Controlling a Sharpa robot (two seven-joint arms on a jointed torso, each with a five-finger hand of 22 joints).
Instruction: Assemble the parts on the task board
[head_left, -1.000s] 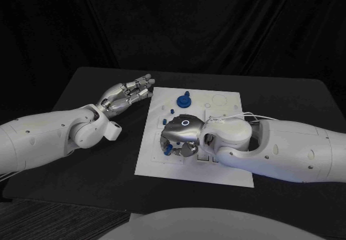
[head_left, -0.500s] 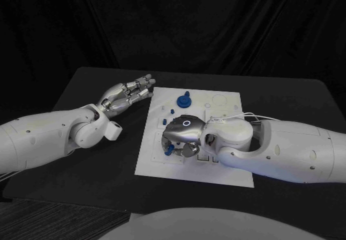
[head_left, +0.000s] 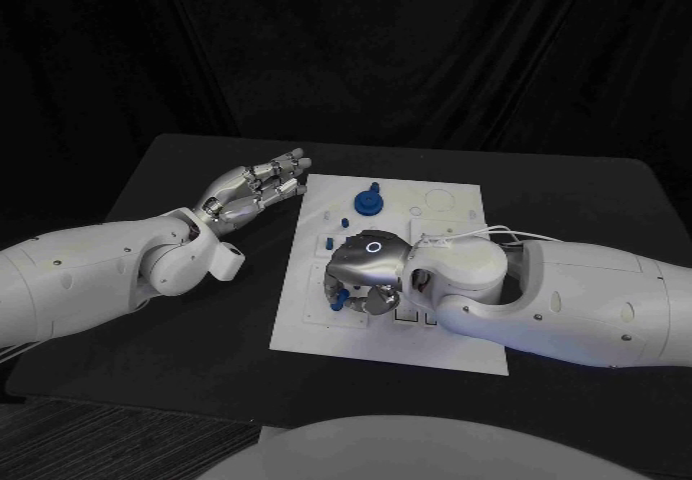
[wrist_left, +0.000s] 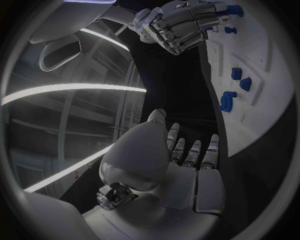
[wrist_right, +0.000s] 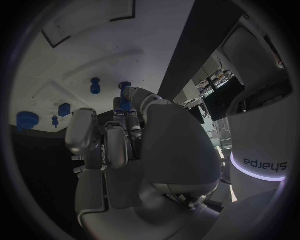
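Hovering over the near-left part of the white task board (head_left: 433, 345), the right hand (head_left: 364, 272) curls its fingers down around a small blue part (head_left: 335, 299) (whether that piece is truly gripped or only touched, I cannot tell). A round blue part (head_left: 369, 203) with a stem stands near the board's far edge, well apart from that hand. Off the board's far-left corner, above the black table (head_left: 173, 330), the left hand (head_left: 257, 187) holds nothing, its fingers straight and slightly apart.
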